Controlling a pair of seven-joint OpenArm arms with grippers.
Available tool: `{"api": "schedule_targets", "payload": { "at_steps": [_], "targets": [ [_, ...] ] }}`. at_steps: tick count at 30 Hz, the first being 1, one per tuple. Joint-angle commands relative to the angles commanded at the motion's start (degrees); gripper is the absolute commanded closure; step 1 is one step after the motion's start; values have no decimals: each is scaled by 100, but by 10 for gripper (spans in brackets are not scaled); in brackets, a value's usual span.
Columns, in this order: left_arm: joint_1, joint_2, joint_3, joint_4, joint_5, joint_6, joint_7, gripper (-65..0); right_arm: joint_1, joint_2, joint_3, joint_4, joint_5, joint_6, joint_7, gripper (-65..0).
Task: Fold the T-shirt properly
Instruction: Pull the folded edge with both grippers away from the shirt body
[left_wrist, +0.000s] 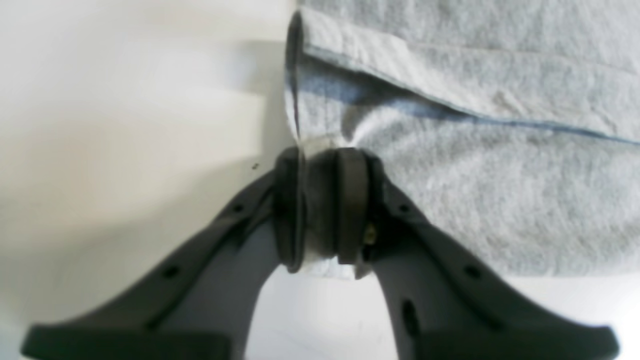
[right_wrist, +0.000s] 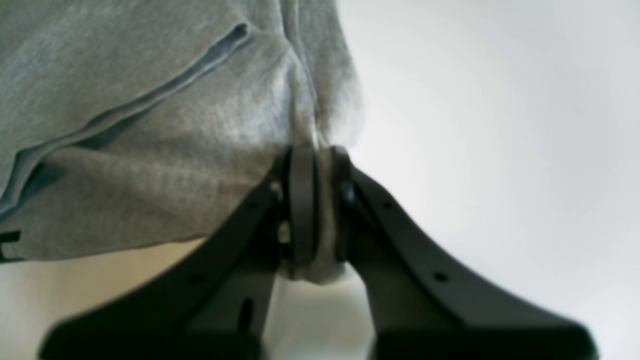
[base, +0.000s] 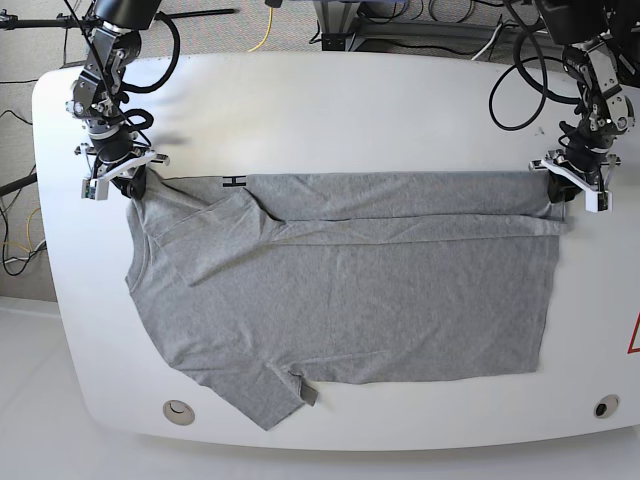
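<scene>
The heather-grey T-shirt (base: 340, 290) lies spread on the white table (base: 330, 110), its far long edge folded over toward the front in a narrow band. A bit of black lettering (base: 233, 181) peeks out at that fold. My left gripper (base: 557, 193) is shut on the shirt's far right corner, and its wrist view shows grey cloth (left_wrist: 475, 150) pinched between the pads (left_wrist: 350, 205). At the far left corner, by the sleeve, my right gripper (base: 135, 184) is shut on the cloth (right_wrist: 150, 150), which bunches between its fingers (right_wrist: 302, 205).
Two round fittings sit in the table's front corners (base: 179, 409) (base: 601, 407). Cables and stands run behind the table's far edge (base: 400, 30). A red triangle mark (base: 633, 335) shows at the right rim.
</scene>
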Motion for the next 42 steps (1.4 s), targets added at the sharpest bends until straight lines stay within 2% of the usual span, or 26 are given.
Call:
{"api": "schedule_targets", "payload": {
  "at_steps": [8, 22, 24, 36, 38, 42],
  "targets": [
    [118, 14, -74, 106, 16, 89, -1, -11, -145, -12, -22, 147, 3, -17, -148, -7],
    [584, 5, -124, 319, -57, 107, -74, -10, -620, -23, -32, 365, -9, 53, -141, -12],
    [868, 7, -115, 435, -66, 108, -47, -5, -933, -70, -21, 550, 15, 169, -179, -10],
    [1841, 99, -92, 1367, -27, 105, 12, 0, -1716, -204, 5, 1319, 3, 263, -251, -8],
    [2139, 84, -153, 1625, -49, 112, -17, -4, -2092, -283, 46, 1576, -38, 193, -272, -3],
    [2411, 85, -167, 1825, -63, 112, -19, -6, -2319, -327, 90, 1691, -31, 177, -266, -3]
  ]
}}
